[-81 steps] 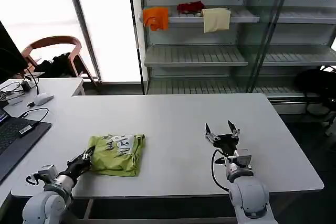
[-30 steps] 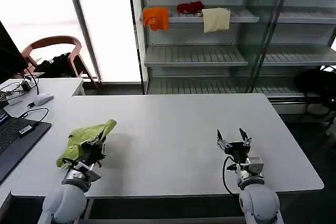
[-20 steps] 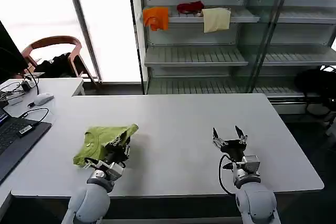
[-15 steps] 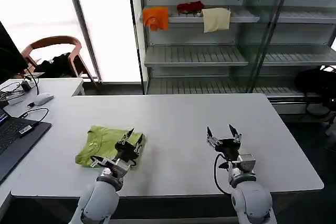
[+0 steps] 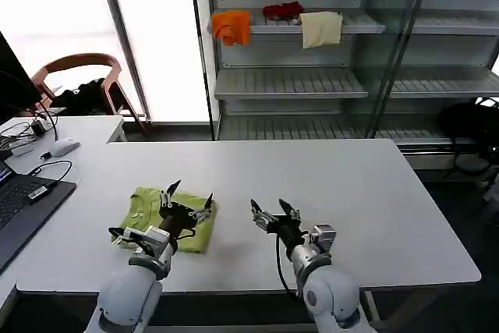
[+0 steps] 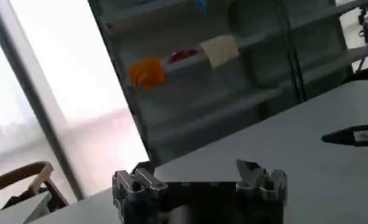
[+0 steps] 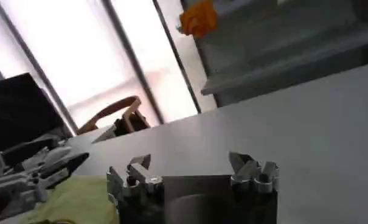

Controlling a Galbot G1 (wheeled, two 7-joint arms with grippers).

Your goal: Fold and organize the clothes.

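Note:
The clothes, one lime yellow-green T-shirt [image 5: 144, 204], lie folded in a small bundle on the white table [image 5: 312, 169], front left. My left gripper [image 5: 189, 196] hovers over the bundle's right edge, open and holding nothing; in the left wrist view its fingers [image 6: 136, 180] stand wide apart over bare tabletop. My right gripper [image 5: 274, 210] is open just right of the shirt, low over the table. The right wrist view has that gripper [image 7: 193, 164] open, the shirt [image 7: 74, 201] beside it and the left gripper [image 7: 44, 173] farther off.
A laptop [image 5: 15, 208], cables and a mouse [image 5: 64, 146] occupy the table's left end. Behind stands a shelf unit with an orange cloth [image 5: 231, 26], a red item [image 5: 282, 11] and a cream cloth [image 5: 320, 29]. A chair [image 5: 78, 76] stands at back left.
My left gripper lifted the shirt, carried it rightward, laid it down and opened. My right gripper has swung left, close to the shirt.

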